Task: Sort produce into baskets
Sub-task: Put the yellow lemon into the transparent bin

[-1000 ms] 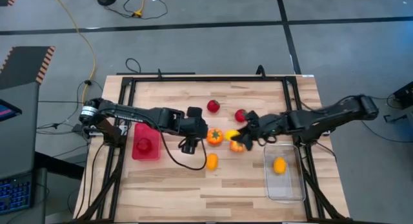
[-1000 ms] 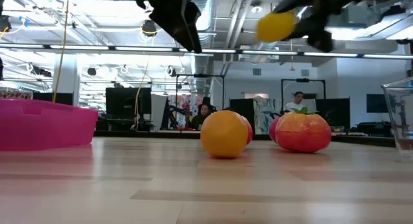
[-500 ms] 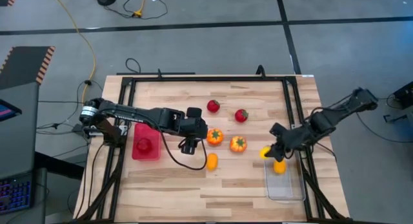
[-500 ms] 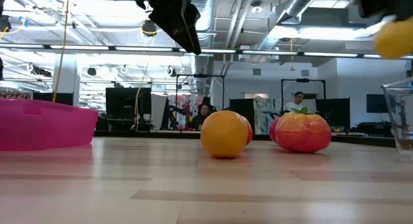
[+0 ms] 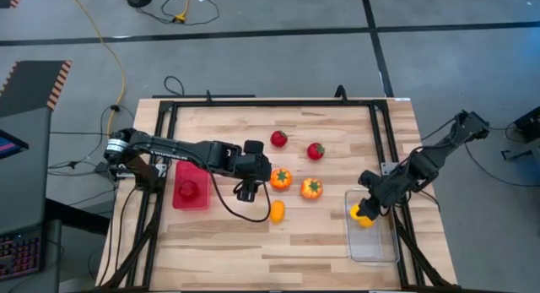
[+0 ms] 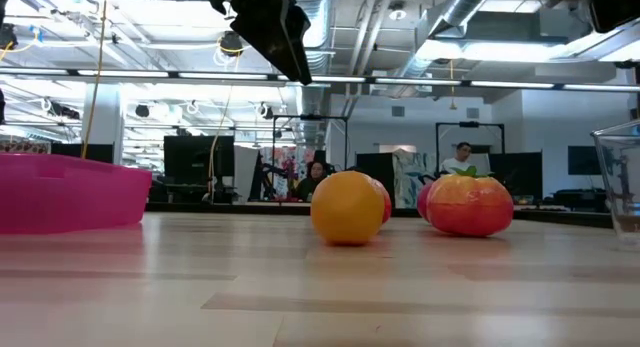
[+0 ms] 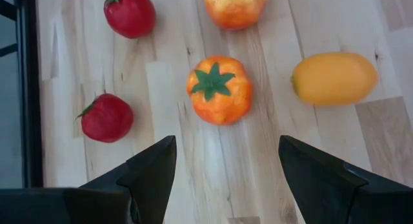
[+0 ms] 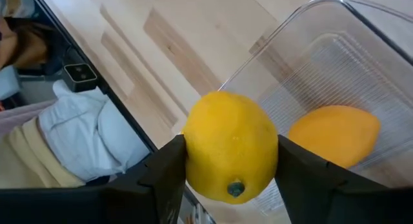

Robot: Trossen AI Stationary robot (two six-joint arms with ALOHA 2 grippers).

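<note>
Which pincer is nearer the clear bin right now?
Right. The right pincer holds a yellow lemon over the clear bin; the left pincer hangs mid-table, beside the orange tomato.

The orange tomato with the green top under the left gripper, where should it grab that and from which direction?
Come straight down on the orange tomato with the left gripper, open above it, fingers closing across its round middle. The leafy top faces up and bare wood lies on both sides, so the widest girth is free.
</note>
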